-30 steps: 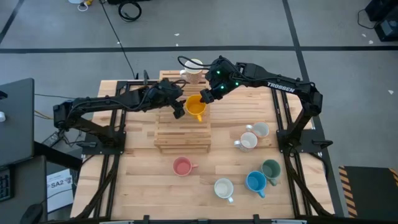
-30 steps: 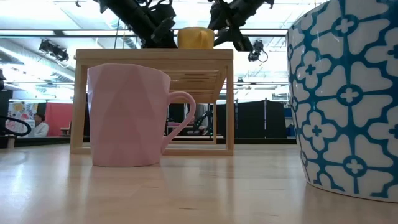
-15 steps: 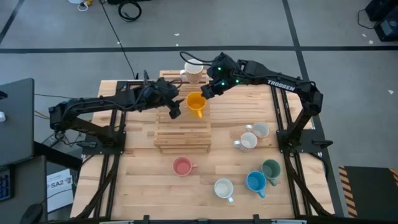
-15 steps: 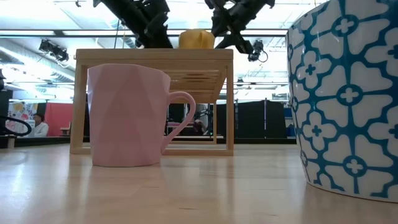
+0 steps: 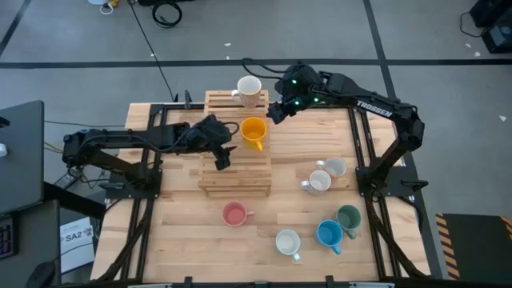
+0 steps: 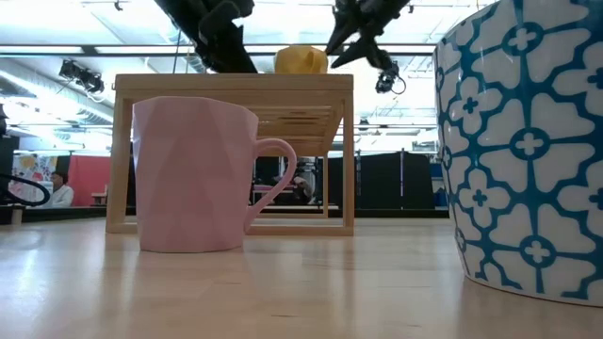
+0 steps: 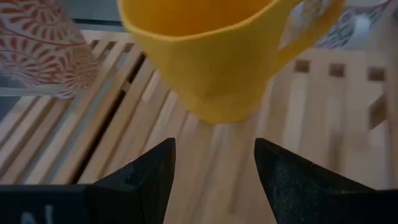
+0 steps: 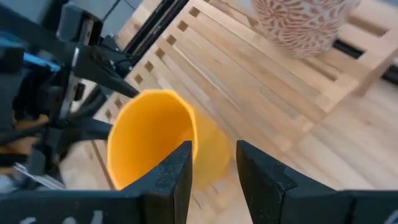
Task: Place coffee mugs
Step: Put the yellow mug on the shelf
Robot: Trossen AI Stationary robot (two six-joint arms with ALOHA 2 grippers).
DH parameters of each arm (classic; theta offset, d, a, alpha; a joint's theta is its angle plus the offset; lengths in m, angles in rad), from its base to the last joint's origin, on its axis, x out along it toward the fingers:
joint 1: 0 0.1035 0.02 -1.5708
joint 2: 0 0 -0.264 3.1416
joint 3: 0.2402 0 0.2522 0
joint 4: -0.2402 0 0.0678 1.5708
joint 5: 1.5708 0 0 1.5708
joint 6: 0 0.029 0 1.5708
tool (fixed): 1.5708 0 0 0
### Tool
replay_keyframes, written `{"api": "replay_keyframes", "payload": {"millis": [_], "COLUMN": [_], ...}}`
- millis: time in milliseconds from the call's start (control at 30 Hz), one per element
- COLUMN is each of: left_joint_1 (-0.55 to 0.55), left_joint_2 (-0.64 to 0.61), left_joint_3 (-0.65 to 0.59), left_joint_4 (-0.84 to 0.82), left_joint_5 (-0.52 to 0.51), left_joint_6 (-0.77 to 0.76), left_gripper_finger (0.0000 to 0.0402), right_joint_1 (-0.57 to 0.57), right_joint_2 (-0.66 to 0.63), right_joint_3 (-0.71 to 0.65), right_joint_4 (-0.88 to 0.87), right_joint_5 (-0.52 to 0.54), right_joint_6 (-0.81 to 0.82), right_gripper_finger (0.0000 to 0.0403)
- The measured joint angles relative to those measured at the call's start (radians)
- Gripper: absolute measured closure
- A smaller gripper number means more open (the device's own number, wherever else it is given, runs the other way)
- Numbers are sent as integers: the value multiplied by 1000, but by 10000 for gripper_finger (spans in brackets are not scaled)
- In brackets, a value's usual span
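While upright on the rack — orange mug between two parted grippers, untouched.

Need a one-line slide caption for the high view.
Orange mug stands on the slatted wooden rack, left claw and right claw open beside it.

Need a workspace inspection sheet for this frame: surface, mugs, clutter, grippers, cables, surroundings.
Surface: light wooden table with a slatted wooden rack.
Mugs: orange mug and patterned cream mug on the rack; pink mug, blue mug, dark green mug and three pale ones on the table.
Clutter: nothing seen.
Grippers: left gripper open over the rack; right gripper open beside the orange mug.
Cables: black cable on the floor.
Surroundings: grey floor.
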Motion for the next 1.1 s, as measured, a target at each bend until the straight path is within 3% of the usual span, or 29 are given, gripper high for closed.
{"api": "replay_keyframes", "payload": {"millis": [233, 500, 1100], "left_joint_1": [-15, -14, 14], "left_joint_2": [0, 1, 1], "left_joint_3": [0, 0, 0], "left_joint_4": [55, 109, 181], "left_joint_5": [-5, -68, -191], "left_joint_6": [-27, -26, -24], "left_gripper_finger": [175, 175, 175], "right_joint_1": [73, 149, 207], "right_joint_2": [-17, 11, 23], "right_joint_3": [1, -5, -5], "right_joint_4": [-130, -110, -100], "right_joint_5": [288, 426, 342], "right_joint_6": [-65, -101, -100], "right_gripper_finger": [273, 273, 273]}}
